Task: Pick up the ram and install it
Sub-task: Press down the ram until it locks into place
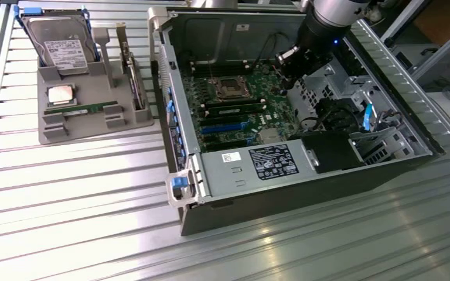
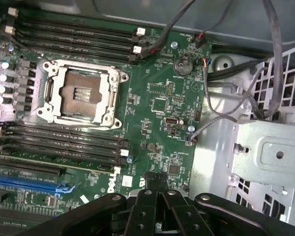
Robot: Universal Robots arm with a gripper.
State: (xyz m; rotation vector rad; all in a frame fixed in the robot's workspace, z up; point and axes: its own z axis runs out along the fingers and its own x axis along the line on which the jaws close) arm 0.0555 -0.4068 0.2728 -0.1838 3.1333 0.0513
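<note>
- Ram (image 1: 82, 109) lying flat in the grey holder (image 1: 92, 126), on the exterior view's left of the tabletop (image 1: 68, 193), well apart from the hand.
- Just behind it in the same holder, a square silver processor (image 1: 61, 93); farther back, an upright hard drive (image 1: 59, 44) with a white label in a blue frame.
- On the exterior view's right of the holder, a card (image 1: 133, 79) standing on edge in a slot.
- Open computer case (image 1: 233, 175) lying on its side in the middle of the tabletop, motherboard (image 1: 237, 108) facing up.
- Arm (image 1: 327, 23) reaching down from the far right into the case; hand (image 1: 292, 73) hovering low over the motherboard's right part, near the drive cage (image 1: 327, 93).
- In the wrist view, hand (image 2: 160, 184) with fingertips (image 2: 150, 179) pressed together, closed on nothing, above the board beside the metal bracket (image 2: 270, 152).
- Empty processor socket (image 2: 81, 93) with its metal frame, flanked by rows of black memory slots (image 2: 73, 37) on one side and more slots (image 2: 59, 140) on the other, one on the near side already holding a memory module.
- Black cables (image 2: 211, 105) running from the board edge across the metal chassis.
- Power supply (image 1: 264, 164) with a label at the near side of the case.
</note>
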